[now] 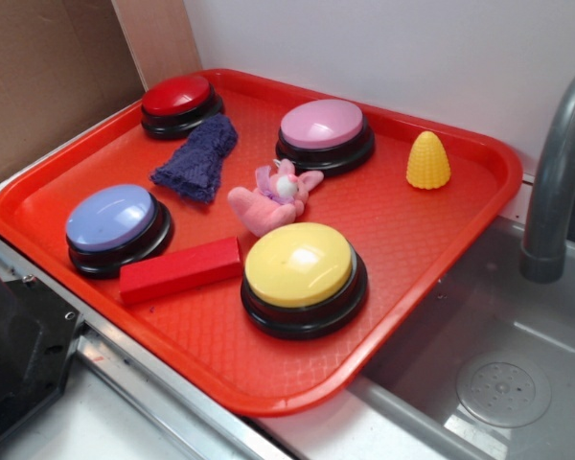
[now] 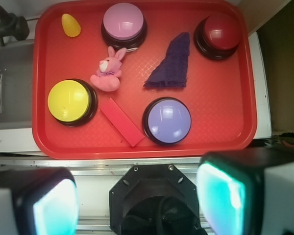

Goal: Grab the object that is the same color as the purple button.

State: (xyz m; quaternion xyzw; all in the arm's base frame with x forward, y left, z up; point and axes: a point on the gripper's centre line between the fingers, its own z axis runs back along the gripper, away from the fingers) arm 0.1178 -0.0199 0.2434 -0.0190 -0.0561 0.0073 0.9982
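Note:
The object, a dark indigo-purple knitted cloth [image 1: 196, 158] [image 2: 170, 63], lies flat on the red tray [image 1: 441, 287] [image 2: 44, 98], between the red button and the purple button [image 1: 112, 220] [image 2: 167, 120], which has a pale lavender dome on a black base. In the wrist view my gripper [image 2: 137, 196] hovers high, outside the tray's near edge and over the black robot base [image 2: 157, 200]. Its teal-padded fingers [image 2: 220, 196] stand wide apart with nothing between them. The gripper does not show in the exterior view.
Also on the tray are a red button [image 1: 179, 101], a pink button [image 1: 323, 129], a yellow button [image 1: 300, 268], a pink plush bunny [image 1: 273, 196], a red block [image 1: 180, 269] and a yellow corn toy [image 1: 428, 160]. A sink [image 1: 498, 374] and grey faucet [image 1: 556, 182] lie to the right.

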